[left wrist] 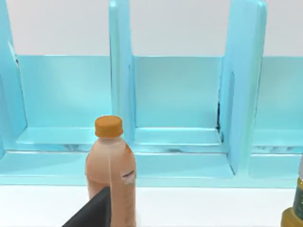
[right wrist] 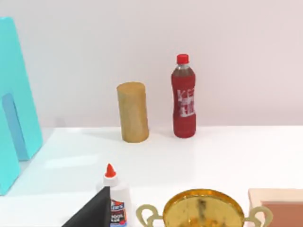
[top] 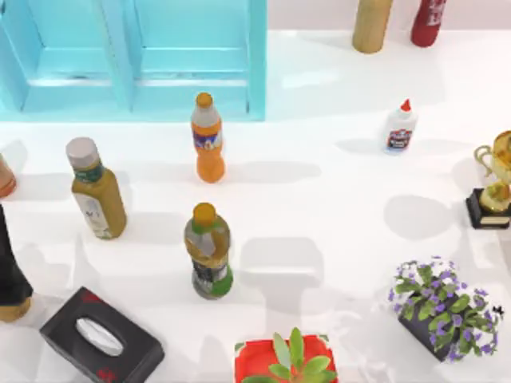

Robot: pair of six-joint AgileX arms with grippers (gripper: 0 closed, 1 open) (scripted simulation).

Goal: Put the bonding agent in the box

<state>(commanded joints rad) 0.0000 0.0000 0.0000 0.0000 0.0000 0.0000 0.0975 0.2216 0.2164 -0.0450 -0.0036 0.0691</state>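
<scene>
The glue (top: 400, 128) stands upright on the white table (top: 335, 199), at about two o'clock from the middle of the top view, with bare surface all round it and nothing touching it. In the right wrist view the glue (right wrist: 118, 201) shows close by, red cap up, just beside a gold trophy (right wrist: 203, 210); a dark finger (right wrist: 92, 213) of the right gripper pokes in beside it, and whether those fingers are apart or together I cannot tell.

The blue box (top: 132, 60) sits at eleven o'clock, well apart from the glue. Between them stands an orange soda (top: 208, 137), just in front of the box. At one o'clock stand a wooden cylinder (top: 372, 24) and a red bottle (top: 429, 21). The trophy (top: 495, 183) is at three o'clock, a flower pot (top: 443, 311) at five.

The left wrist view faces the box's compartments (left wrist: 177, 99) with the soda (left wrist: 111, 170) in front; a dark finger (left wrist: 94, 213) of the left gripper shows there, and I cannot tell its opening either.
</scene>
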